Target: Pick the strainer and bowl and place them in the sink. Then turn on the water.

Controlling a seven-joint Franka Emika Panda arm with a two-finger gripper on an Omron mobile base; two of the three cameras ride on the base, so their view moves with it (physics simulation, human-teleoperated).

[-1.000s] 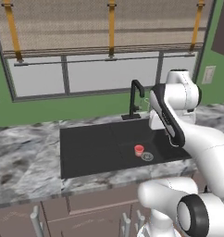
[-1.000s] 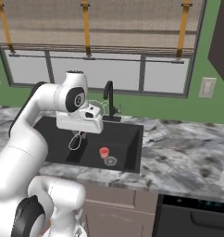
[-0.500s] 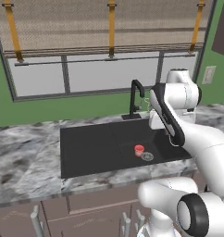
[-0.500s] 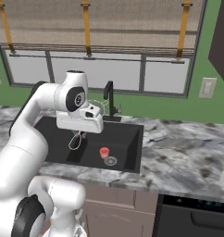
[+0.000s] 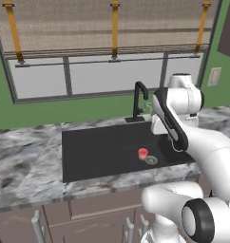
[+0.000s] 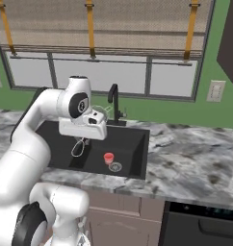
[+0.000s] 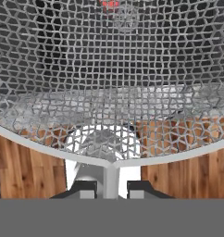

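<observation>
The two dark fingers (image 7: 88, 189) are pinched nearly together on the thin handle stem of the strainer (image 7: 112, 92), whose silver wire mesh spreads wide just in front of the hand camera. Through the mesh a small red spot, the bowl, shows at the top, with wood-toned floor below the rim. Seen from the right of the base, the gripper (image 6: 83, 140) hangs over the near left part of the black sink (image 6: 137, 144), with a thin looped wire dangling under it; the mesh basket itself is hard to make out there. Compared with the pictures from the last second, the arm and strainer have sunk slightly above the basin. This suggests the strainer is being lowered. The bowl sits in the sink beside the drain. No water runs from the black faucet (image 5: 138, 97).
</observation>
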